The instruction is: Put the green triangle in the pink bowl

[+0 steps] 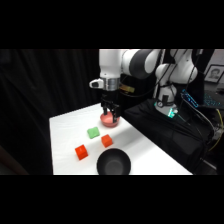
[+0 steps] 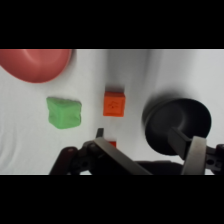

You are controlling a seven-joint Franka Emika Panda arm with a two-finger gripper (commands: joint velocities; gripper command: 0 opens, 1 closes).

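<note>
End effector (image 1: 110,116): held above the worktop, off to the side of the pink bowl (image 1: 108,120); fingers apart, nothing gripped.
Triangle (image 2: 64,112): lies free on the worktop (image 1: 145,152), near the bowl, beside an orange block (image 2: 114,103).
Handling: judged light, rigid, slightly smooth.
Grasp: best taken across two opposite flat faces.
Black bowl (image 2: 177,122): well apart from the triangle.

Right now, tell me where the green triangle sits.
In the side view the green triangle lies on the white table, just in front of the pink bowl, with an orange-red block close on its right.
</note>
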